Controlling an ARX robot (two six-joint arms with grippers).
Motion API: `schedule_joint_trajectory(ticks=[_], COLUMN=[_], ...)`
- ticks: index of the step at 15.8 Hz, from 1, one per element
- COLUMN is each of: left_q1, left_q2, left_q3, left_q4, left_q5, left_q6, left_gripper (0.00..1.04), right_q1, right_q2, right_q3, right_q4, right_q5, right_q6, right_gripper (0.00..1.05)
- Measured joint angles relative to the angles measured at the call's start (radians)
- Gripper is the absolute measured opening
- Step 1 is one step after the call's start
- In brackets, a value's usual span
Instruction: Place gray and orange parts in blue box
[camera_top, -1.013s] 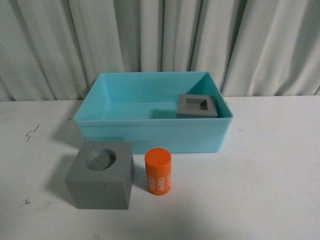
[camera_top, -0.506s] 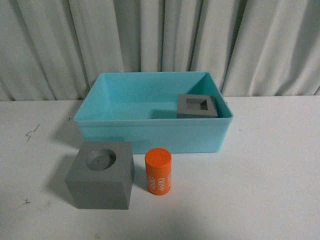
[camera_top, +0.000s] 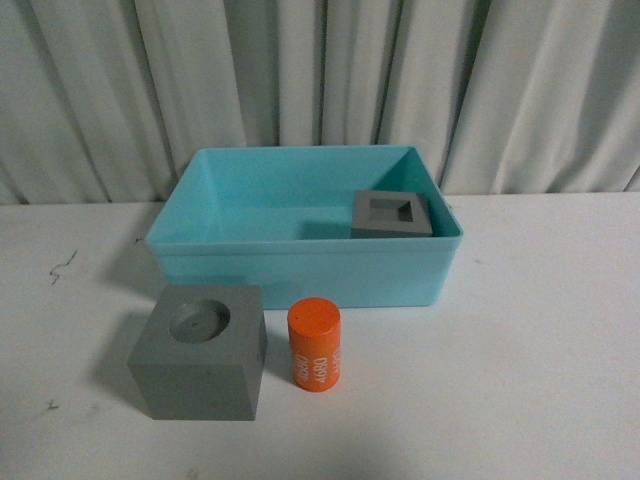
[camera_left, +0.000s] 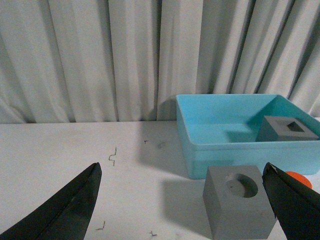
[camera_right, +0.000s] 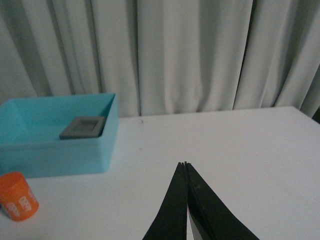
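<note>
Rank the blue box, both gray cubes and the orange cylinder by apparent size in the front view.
1. blue box
2. gray cube with the round recess
3. Unranked: the gray cube with the square recess and the orange cylinder look about alike. The cube sits farther back, partly hidden by the box wall.

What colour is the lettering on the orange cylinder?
White, clearest in the front view on the orange cylinder.

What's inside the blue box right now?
One thing shows: the gray cube with the square recess, at the right side of the box. The box's front wall hides the cube's base and the floor just behind that wall.
</note>
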Motion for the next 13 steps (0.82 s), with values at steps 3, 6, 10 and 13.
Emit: schedule_joint_trajectory(ticks=[3, 6, 10, 13], left_q1=[0.000, 0.000, 0.000, -0.039], left_q2=[0.000, 0.000, 0.000, 0.137], left_q3=[0.000, 0.000, 0.000, 0.109], left_q4=[-0.001, -0.001, -0.001, -0.280], left_q5=[-0.001, 0.000, 0.000, -0.063], left_q6=[0.000, 0.000, 0.000, -0.088], left_gripper=[0.98, 0.98, 0.98, 0.98], right_q1=[0.000, 0.000, 0.000, 0.000], right_q2=[0.000, 0.000, 0.000, 0.000], right_q3=[-0.002, -0.002, -0.002, -0.002], right_q4=[-0.006, -0.006, -0.007, -0.007], right_q5=[-0.001, -0.001, -0.001, 0.000], right_q6=[-0.002, -0.003, -0.002, -0.002], right_gripper=[0.13, 0.49, 0.98, 0.98])
